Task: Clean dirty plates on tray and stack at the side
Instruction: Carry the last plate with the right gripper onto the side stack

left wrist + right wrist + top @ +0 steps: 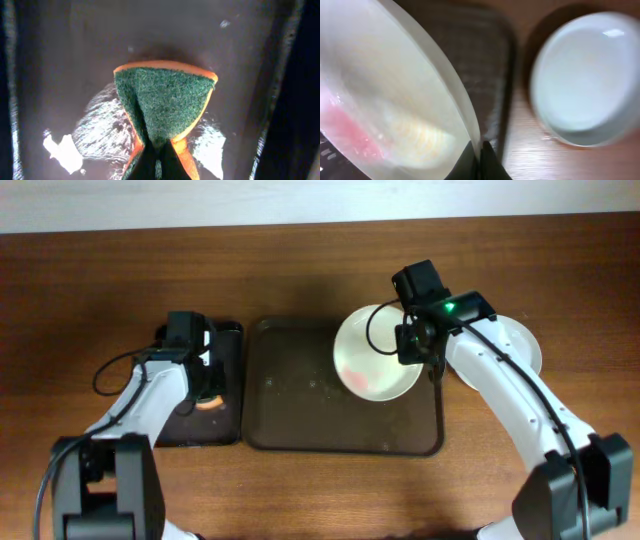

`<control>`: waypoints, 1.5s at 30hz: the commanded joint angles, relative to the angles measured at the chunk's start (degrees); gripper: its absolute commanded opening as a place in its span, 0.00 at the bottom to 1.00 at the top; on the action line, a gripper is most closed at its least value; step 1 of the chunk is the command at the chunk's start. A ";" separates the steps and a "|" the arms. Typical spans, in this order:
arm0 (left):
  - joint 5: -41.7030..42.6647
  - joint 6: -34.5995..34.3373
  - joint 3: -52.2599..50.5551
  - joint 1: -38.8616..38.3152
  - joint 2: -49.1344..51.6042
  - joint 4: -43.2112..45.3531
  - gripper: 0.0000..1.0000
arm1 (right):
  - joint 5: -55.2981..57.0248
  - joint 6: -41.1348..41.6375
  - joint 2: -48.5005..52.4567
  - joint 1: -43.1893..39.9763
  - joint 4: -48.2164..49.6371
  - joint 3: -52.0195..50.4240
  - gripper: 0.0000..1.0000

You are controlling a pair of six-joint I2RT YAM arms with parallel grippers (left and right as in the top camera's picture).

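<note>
A white plate with a red sauce smear sits over the right part of the dark brown tray. My right gripper is shut on its right rim; in the right wrist view the plate is tilted, pinched between my fingers. A clean white plate lies on the table right of the tray, also seen in the right wrist view. My left gripper is shut on a green and orange sponge over the black tray.
The small black tray at the left has white light glare around the sponge. Bare wooden table surrounds both trays. Crumbs dot the brown tray's floor.
</note>
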 commanded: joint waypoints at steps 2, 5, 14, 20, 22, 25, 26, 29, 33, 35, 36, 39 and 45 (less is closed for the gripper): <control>-0.26 1.60 -0.31 0.22 1.62 1.97 0.12 | 21.18 -0.44 -3.52 6.49 0.13 0.76 0.04; -0.26 1.62 -0.28 0.24 1.03 1.68 0.42 | 29.90 -0.42 -3.52 11.17 0.15 0.76 0.04; -0.26 1.60 -0.11 0.22 -12.41 1.38 0.93 | 44.92 6.16 -3.67 16.70 0.24 0.76 0.04; 1.75 1.57 -0.13 0.22 -13.33 -1.77 1.00 | 28.33 11.02 -3.67 9.99 2.97 0.79 0.04; 1.75 1.55 -0.13 0.22 -13.33 -2.08 1.00 | 19.61 12.94 -3.67 4.02 2.91 0.79 0.04; 1.75 1.55 -0.13 0.22 -13.33 -3.08 0.99 | 0.28 12.94 -3.67 -10.10 2.45 0.76 0.04; 1.75 1.55 -0.13 0.24 -13.33 -3.13 0.99 | -7.19 12.87 -3.67 -16.50 2.08 0.76 0.04; 1.73 1.57 -0.13 0.24 -13.33 -3.06 1.00 | -15.82 11.63 -3.61 -28.61 0.35 0.50 0.04; 1.73 1.57 -0.13 0.24 -13.33 -2.84 0.99 | -19.06 9.40 -3.32 -43.19 -0.24 -3.02 0.04; 1.73 1.57 -0.13 0.24 -13.33 -2.84 0.99 | -19.04 9.22 -2.86 -46.42 0.44 -4.90 0.04; 1.73 1.57 -0.13 0.22 -13.33 -2.86 0.99 | -19.21 9.20 -2.45 -47.47 1.22 -5.95 0.04; 1.75 1.57 -0.13 0.24 -13.33 -2.89 0.99 | -21.05 8.87 0.15 -48.02 3.67 -6.93 0.08; 1.75 1.55 -0.07 0.24 -13.35 -2.91 0.99 | -41.66 -7.78 0.85 -47.60 2.38 -6.93 0.76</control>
